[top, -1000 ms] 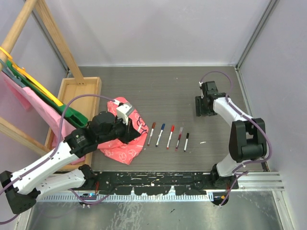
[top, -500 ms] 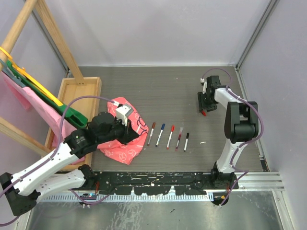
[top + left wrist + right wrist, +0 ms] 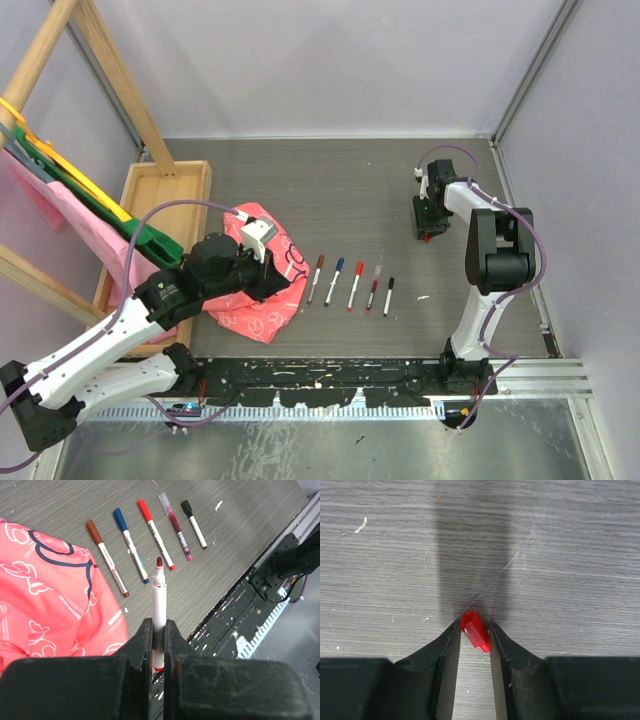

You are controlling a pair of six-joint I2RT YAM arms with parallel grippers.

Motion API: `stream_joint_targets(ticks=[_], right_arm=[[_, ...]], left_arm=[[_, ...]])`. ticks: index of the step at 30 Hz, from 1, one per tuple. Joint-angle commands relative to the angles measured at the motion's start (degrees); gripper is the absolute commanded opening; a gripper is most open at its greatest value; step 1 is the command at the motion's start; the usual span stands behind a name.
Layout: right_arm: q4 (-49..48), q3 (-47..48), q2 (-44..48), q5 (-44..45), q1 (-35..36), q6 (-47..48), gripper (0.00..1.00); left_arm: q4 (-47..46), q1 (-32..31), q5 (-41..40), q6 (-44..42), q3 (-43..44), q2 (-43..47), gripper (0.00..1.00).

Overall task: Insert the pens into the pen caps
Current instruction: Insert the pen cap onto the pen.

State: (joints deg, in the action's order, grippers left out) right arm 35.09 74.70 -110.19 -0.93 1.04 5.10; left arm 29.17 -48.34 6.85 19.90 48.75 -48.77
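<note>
My left gripper (image 3: 158,630) is pressed together on a thin white-barrelled marker pen (image 3: 159,597). The two dark fingers pinch its barrel low down. The pen stands out past the fingertips with its bare dark red tip pointing away from me, and a short red end shows behind the grip. This hand hangs over the near right edge of the pink patterned cloth (image 3: 45,595), which lies on the left of the grey wood-grained table (image 3: 350,190).

Just to the right of the cloth lies a row of five more pens (image 3: 156,535), side by side and apart from each other. From left to right their ends are brown, blue, red, clear over dark red, and black.

My right gripper (image 3: 473,626) is down at the table on the far right, well away from the row. Its jaws stand only narrowly apart with a small red plastic cap (image 3: 476,632) between them. The cap lies tilted on the table. Its upper corner is against the left finger (image 3: 451,645) and its lower end is close against the right one. I cannot tell whether the fingers are pressing it or merely flanking it.

A shallow wooden tray (image 3: 160,200) sits at the left edge of the table, just left of the cloth.
</note>
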Motion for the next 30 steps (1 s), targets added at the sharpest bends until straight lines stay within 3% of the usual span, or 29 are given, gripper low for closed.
stream_joint_targets(ticks=[1, 9, 14, 18, 30], right_arm=[[1.0, 2.5, 0.0, 1.2, 0.1, 0.8, 0.34], [0.2, 2.6, 0.9, 0.3, 0.2, -1.1, 0.23], [-2.0, 2.1, 6.5, -2.4, 0.2, -5.9, 0.13], [-5.9, -0.3, 16.0, -5.4, 0.2, -11.4, 0.08], [-25.3, -19.3, 46.1, -21.4, 0.5, -28.3, 0.00]], left_arm=[[-2.7, 0.3, 1.5, -0.2, 0.1, 0.1, 0.00], [-2.7, 0.3, 1.4, 0.6, -0.3, 0.5, 0.00], [-2.6, 0.4, 1.5, 0.9, 0.5, 0.3, 0.00], [-2.4, 0.3, 2.7, 1.5, 2.3, -1.1, 0.00], [-5.5, 0.2, 2.8, 6.4, 5.8, -3.5, 0.00]])
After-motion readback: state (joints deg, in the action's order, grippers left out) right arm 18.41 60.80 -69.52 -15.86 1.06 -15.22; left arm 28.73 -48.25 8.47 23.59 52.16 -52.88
